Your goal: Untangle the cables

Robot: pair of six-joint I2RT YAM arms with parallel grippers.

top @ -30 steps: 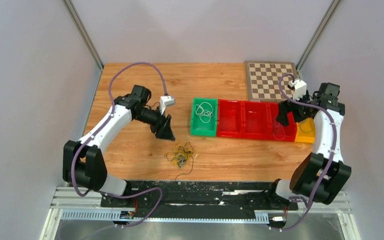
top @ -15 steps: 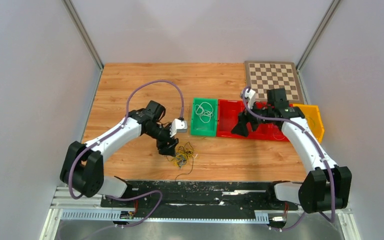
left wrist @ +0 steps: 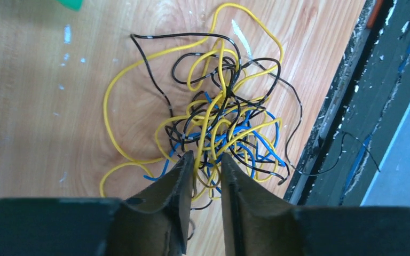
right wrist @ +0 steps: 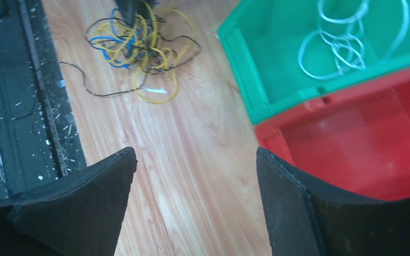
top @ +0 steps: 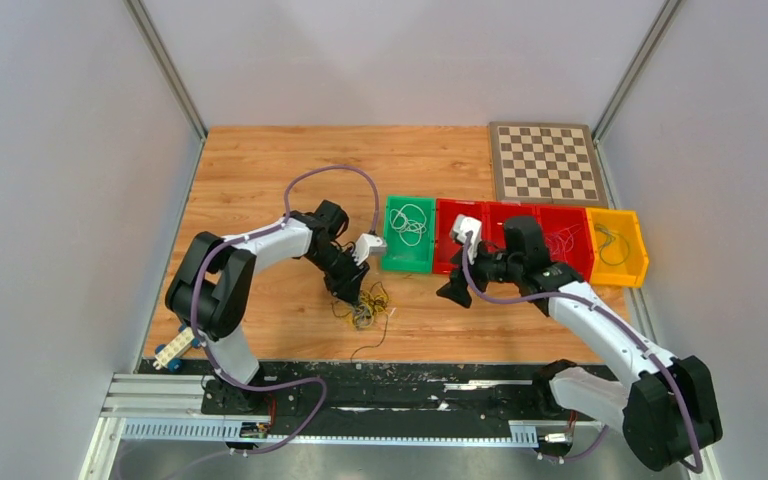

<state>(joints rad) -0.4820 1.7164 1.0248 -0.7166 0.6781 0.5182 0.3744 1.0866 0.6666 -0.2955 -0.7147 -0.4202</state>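
Observation:
The cables [top: 363,305] lie as a small snarl of yellow, black and blue wires on the wooden table near its front edge. In the left wrist view the snarl [left wrist: 219,122] fills the middle, and my left gripper [left wrist: 207,157] has its tips pushed into the near side. The jaws stand narrowly open, with yellow and blue strands running through the gap. From above, the left gripper [top: 352,292] sits on the snarl's upper left. My right gripper [top: 452,292] hovers wide open and empty to the right, above bare wood [right wrist: 195,154], with the snarl [right wrist: 133,45] far ahead.
A green bin [top: 408,262] holding a white cable [top: 412,222] stands beside red bins [top: 500,215] and an orange bin [top: 640,250]. A chessboard [top: 545,162] lies at the back right. One black strand [left wrist: 347,154] strays over the table's dark front rail.
The left gripper came down onto the snarl and its jaws narrowed around some strands. The right arm swung left from the far bins toward the middle of the table.

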